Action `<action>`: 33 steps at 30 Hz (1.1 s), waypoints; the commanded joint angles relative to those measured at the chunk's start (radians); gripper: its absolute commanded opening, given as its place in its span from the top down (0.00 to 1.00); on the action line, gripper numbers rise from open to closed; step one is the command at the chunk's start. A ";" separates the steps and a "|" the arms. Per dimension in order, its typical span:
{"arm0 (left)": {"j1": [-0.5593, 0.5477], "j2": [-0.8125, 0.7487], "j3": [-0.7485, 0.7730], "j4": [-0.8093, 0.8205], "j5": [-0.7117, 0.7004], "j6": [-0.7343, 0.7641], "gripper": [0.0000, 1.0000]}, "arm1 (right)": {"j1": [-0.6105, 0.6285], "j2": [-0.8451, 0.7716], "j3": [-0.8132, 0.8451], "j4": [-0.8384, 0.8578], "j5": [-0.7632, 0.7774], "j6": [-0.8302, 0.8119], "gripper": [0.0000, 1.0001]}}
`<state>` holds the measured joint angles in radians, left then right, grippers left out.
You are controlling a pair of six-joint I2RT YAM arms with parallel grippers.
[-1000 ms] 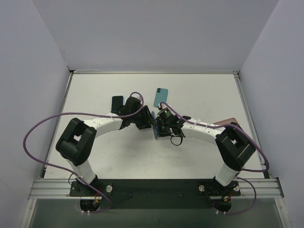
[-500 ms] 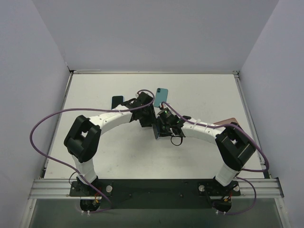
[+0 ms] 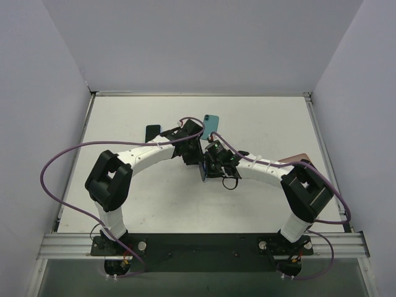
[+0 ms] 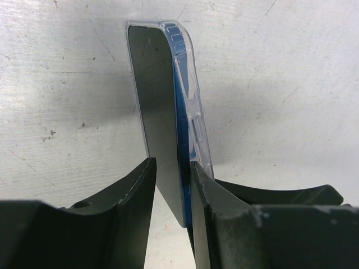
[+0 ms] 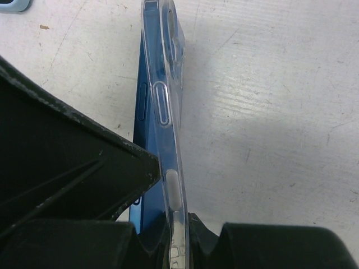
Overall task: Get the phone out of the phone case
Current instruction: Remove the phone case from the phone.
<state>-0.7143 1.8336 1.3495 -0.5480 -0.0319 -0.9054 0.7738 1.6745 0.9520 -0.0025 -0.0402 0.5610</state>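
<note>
The left claw [image 4: 171,168] is closing on the phone [image 4: 154,106], which is held on edge. The case [image 4: 195,101] gapes open along the phone's right side and is partly peeled. The right claw [image 5: 175,196] is clamped on the case. Judged status: full separation remains.

White table [image 3: 124,117] with teal phone [image 3: 210,127]

no legible text or numbers, none on phone [image 4: 159,112], none on phone case [image 4: 197,106]
</note>
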 commanded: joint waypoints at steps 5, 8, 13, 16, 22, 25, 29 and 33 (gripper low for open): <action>-0.013 0.038 -0.016 -0.115 -0.204 -0.033 0.64 | 0.033 -0.042 0.001 -0.047 -0.015 -0.026 1.00; -0.014 0.042 0.000 -0.139 -0.230 -0.018 0.64 | 0.035 -0.041 0.002 -0.045 -0.016 -0.024 1.00; -0.013 0.061 0.004 -0.158 -0.249 -0.006 0.65 | 0.035 -0.039 0.005 -0.042 -0.017 -0.023 1.00; -0.019 0.067 0.004 -0.162 -0.269 -0.007 0.65 | 0.035 -0.039 0.007 -0.042 -0.021 -0.024 1.00; -0.024 0.088 0.010 -0.162 -0.266 -0.001 0.65 | 0.035 -0.038 0.007 -0.044 -0.020 -0.024 1.00; -0.025 0.107 0.013 -0.162 -0.264 0.000 0.65 | 0.036 -0.039 0.010 -0.044 -0.023 -0.024 1.00; -0.028 0.122 0.014 -0.165 -0.276 0.002 0.65 | 0.035 -0.042 0.010 -0.045 -0.021 -0.024 1.00; -0.028 0.141 0.011 -0.165 -0.275 0.003 0.66 | 0.035 -0.044 0.008 -0.047 -0.018 -0.026 1.00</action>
<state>-0.7326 1.8576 1.3930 -0.6006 -0.0902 -0.9016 0.7708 1.6737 0.9516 -0.0044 -0.0429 0.6018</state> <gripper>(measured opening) 0.359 0.096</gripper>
